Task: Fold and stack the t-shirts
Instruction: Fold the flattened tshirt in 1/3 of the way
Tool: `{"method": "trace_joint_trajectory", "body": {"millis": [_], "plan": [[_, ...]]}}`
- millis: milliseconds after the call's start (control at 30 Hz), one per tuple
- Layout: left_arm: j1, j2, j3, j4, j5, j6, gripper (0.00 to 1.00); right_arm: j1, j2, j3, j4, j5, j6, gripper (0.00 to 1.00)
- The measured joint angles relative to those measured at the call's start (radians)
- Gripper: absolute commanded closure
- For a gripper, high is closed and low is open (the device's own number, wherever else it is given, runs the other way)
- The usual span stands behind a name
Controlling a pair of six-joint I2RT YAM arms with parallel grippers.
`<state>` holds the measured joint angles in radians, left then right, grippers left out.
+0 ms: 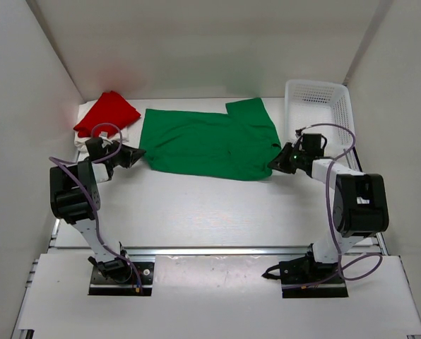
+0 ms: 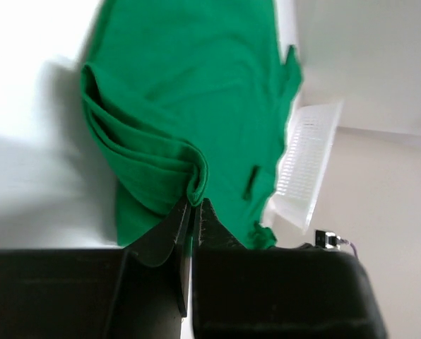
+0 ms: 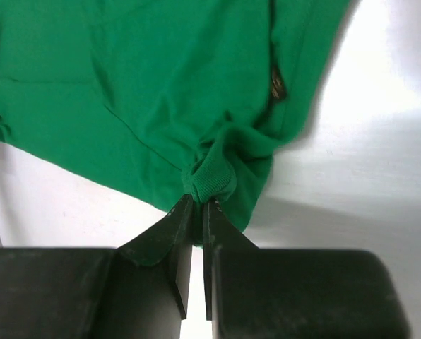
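The green t-shirt (image 1: 207,143) lies spread across the middle of the table. My left gripper (image 1: 139,155) is shut on its left edge, and the pinched fold shows in the left wrist view (image 2: 195,185) at the gripper (image 2: 195,206). My right gripper (image 1: 273,164) is shut on its right edge, where bunched cloth (image 3: 212,178) sits at the gripper (image 3: 198,201). The red t-shirt (image 1: 107,113) lies folded at the far left on top of the white t-shirt (image 1: 83,142), of which only an edge shows.
A white plastic mesh basket (image 1: 320,106) stands at the back right, also in the left wrist view (image 2: 302,162). White walls enclose the table on three sides. Bare table (image 1: 217,212) lies between the shirt and the arm bases.
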<state>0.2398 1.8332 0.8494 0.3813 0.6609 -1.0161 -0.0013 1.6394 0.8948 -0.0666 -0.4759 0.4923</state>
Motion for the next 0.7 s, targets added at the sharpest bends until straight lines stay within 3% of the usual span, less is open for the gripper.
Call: {"method": "trace_joint_trajectory", "body": {"millis": [300, 533, 700], "plan": [[0.09, -0.038, -0.006, -0.263, -0.106, 0.23, 1.0, -0.045, -0.237, -0.388, 0.109, 0.069, 0.084, 1.0], [0.139, -0.135, -0.056, -0.487, -0.213, 0.381, 1.0, -0.114, -0.584, -0.633, 0.037, 0.082, 0.159, 1.0], [0.144, -0.342, -0.218, -0.592, -0.295, 0.422, 1.0, -0.194, -0.914, -0.758, -0.087, 0.062, 0.2, 1.0]]}}
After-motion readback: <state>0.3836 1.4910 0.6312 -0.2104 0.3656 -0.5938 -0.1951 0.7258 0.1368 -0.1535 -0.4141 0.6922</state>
